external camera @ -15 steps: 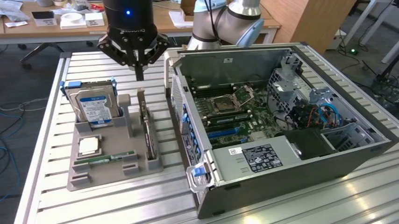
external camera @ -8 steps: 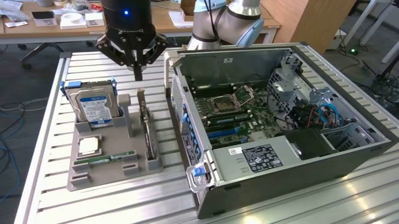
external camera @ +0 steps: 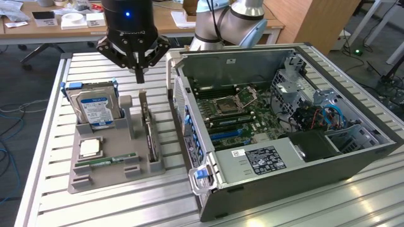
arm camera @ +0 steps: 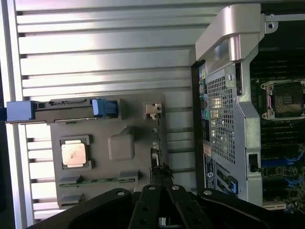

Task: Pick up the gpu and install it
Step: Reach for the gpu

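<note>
Gpu stands on its long edge in a slot of the grey holder, along the holder's side nearest the case. Not lifted; seated in the slot.

Gripper hangs above the holder, over the gpu's far end as the exterior view shows it. It points straight down, clear of the card. Fingers are drawn together to a single tip, with no gap seen and nothing between them.

Other items on the holder:
- Hard drive with blue rails, upright at the holder's end nearest the gripper, on the side away from the gpu.
- Cpu lying flat in a recess mid-holder.
- Memory stick lying in a groove just beyond the cpu, toward the holder's end away from the drive.

Holder sits on the slatted metal table. The case lies just beside the holder, side panel off, motherboard exposed.
</note>
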Robot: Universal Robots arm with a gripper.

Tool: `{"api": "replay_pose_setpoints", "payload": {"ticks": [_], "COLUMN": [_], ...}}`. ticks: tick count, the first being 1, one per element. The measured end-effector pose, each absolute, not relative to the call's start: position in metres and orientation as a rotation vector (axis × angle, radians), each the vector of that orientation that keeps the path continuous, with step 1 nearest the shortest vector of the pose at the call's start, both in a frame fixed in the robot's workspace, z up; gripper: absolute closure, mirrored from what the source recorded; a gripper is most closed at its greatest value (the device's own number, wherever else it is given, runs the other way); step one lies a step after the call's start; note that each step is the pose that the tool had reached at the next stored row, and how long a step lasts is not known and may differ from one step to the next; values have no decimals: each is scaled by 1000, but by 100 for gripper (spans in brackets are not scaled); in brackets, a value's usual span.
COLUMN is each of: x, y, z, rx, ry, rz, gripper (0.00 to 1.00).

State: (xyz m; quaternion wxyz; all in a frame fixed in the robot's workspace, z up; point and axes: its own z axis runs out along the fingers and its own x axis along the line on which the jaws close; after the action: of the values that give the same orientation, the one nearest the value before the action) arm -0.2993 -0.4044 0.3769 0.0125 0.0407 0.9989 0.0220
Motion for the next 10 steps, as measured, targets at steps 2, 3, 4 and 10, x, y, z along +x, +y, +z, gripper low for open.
{"api": "replay_pose_setpoints", "payload": {"ticks": [2, 3, 4, 10], "x": [-299, -299, -299, -299], "y": [-408, -410, -411, -420], "z": [377, 377, 377, 377], "rx": [127, 127, 127, 127], "ry": [3113, 3113, 3113, 3113], "rz": [69, 69, 68, 67], "gripper": [89, 89, 89, 89]}}
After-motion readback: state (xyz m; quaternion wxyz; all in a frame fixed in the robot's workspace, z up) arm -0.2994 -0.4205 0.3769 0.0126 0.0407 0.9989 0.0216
